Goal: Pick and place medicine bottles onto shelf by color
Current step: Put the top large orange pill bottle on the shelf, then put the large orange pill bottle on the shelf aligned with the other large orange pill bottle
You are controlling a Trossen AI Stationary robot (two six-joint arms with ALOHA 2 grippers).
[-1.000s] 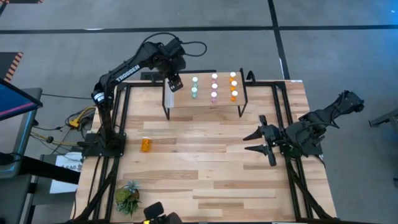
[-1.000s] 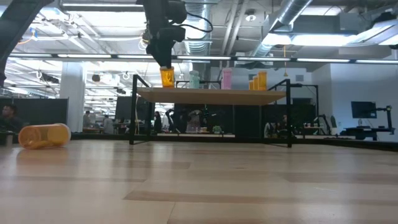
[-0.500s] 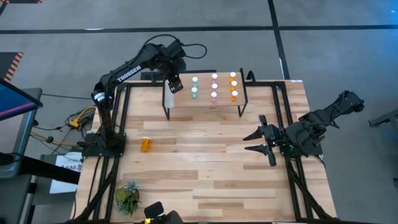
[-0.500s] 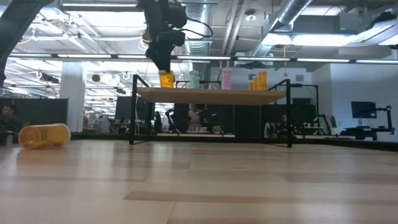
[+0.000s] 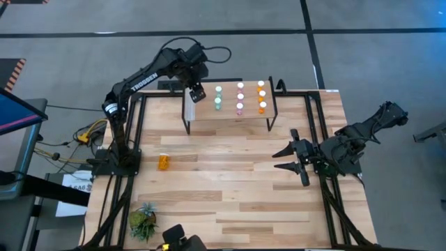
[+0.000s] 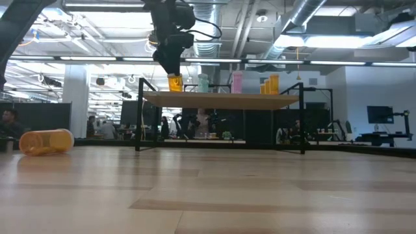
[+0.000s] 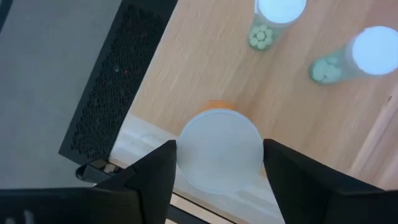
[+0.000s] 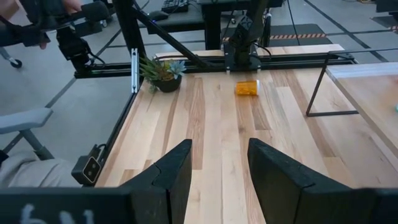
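- Overhead, the left gripper (image 5: 194, 93) hangs over the left end of the shelf (image 5: 230, 116), by its pale panel.
- Its fingers (image 7: 146, 180) flank a wide orange bottle (image 7: 217, 149) w/ a white cap, standing upright on the shelf; thin gaps show each side of the cap, so fingers look apart, not clamped.
- Low view: that bottle (image 6: 175, 82) stands on the shelf top directly under the gripper.
- Other bottles stand upright on the shelf in 3 short rows: teal-green bottles (image 5: 217, 97), pink bottles (image 5: 240, 97), orange bottles (image 5: 261, 96), left to right.
- One more orange bottle (image 5: 164, 162) lies on its side on the surface, near the left arm's base, well apart from the shelf.
- Right gripper (image 5: 284, 159) waits raised at the surface's right side, fingers apart, holding nothing.
- Small plant (image 5: 143, 219) sits at the near left corner.
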